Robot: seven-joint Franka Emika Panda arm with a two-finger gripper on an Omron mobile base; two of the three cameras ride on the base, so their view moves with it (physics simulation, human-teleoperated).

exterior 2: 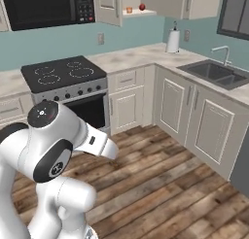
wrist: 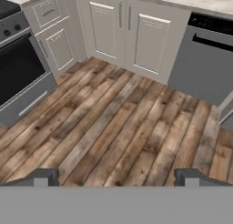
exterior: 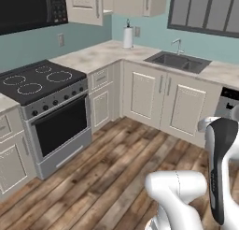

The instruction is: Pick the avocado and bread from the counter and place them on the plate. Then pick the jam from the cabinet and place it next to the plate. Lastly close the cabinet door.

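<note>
The tiny red rounded jam jar point(exterior 2: 142, 7) sits on a shelf in the cream wall cabinet point(exterior 2: 146, 5), whose recessed-panel door point(exterior 2: 108, 6) stands open above the pale marble surface point(exterior 2: 141, 56). The gripper point(wrist: 116, 176) hangs released over the wooden floor point(wrist: 113, 123), grasping nothing. I'd say the task is only starting; next the base must approach the surface.

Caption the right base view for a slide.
Open cabinet door reveals red jam on the shelf above the counter; stove left, sink right.
</note>
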